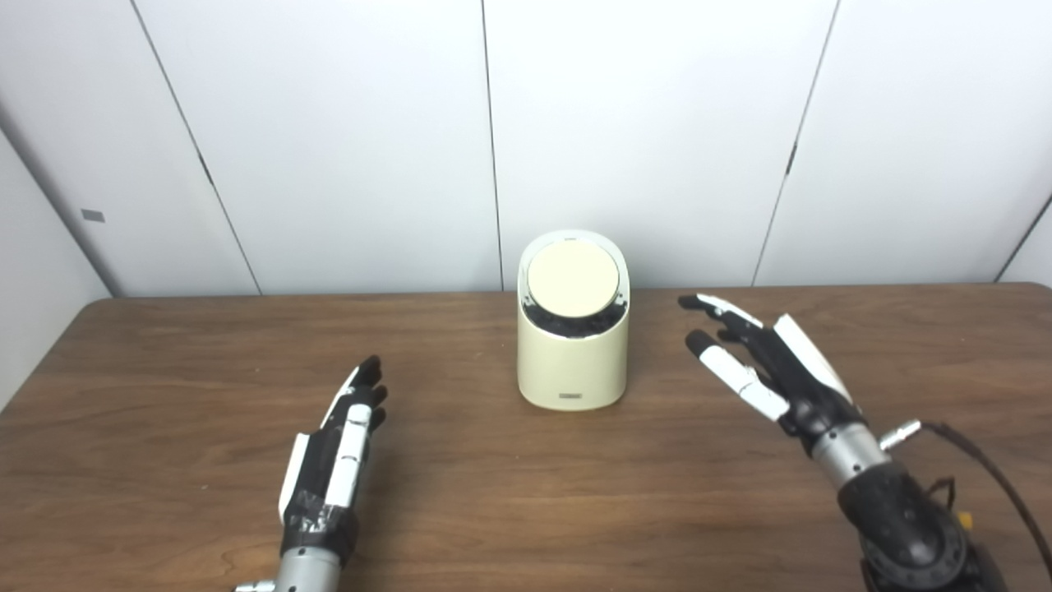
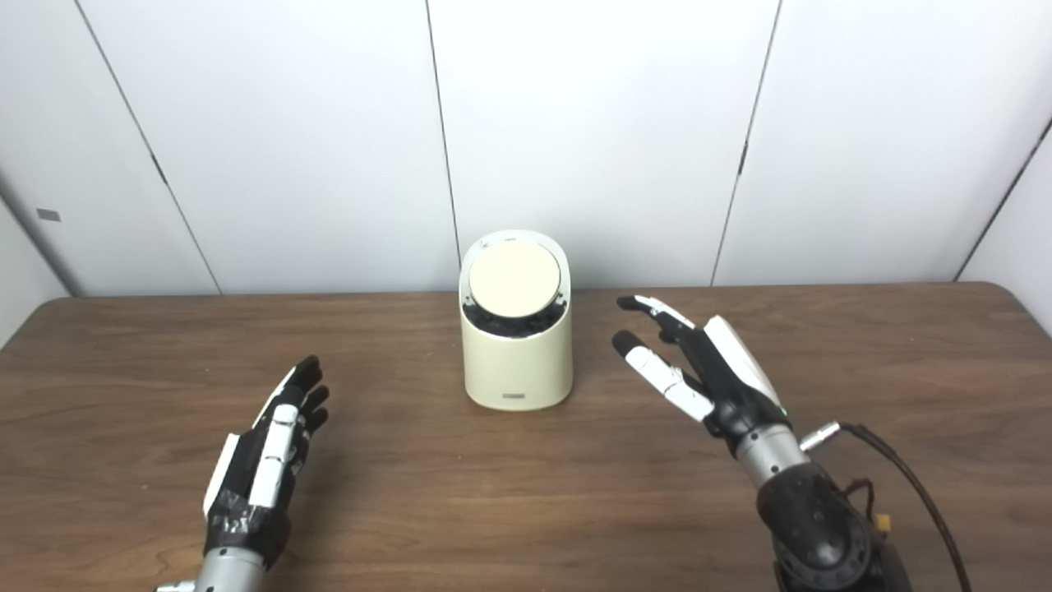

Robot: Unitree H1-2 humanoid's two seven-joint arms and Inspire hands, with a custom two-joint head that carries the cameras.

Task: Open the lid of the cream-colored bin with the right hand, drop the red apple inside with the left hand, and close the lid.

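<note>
My 2 hands hold nothing: the left hand [image 1: 333, 460] has its fingers straight, the right hand [image 1: 772, 366] has them spread. I see no red apple. The cream-colored bin [image 1: 573, 362] stands between them on the wood-grain table [image 1: 509, 493], smooth and rounded, its round lid [image 1: 573, 279] down. I judge the task is either not begun or finished; if not begun, my right hand must reach the lid.

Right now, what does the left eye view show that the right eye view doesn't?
Only the left eye view shows a wider strip of white side wall left of the brown wooden table. Only the right eye view shows the table's rounded far right corner. Both show the cream-colored round bin with its round lid on top, the open left hand and open right hand either side, and no red apple.
</note>
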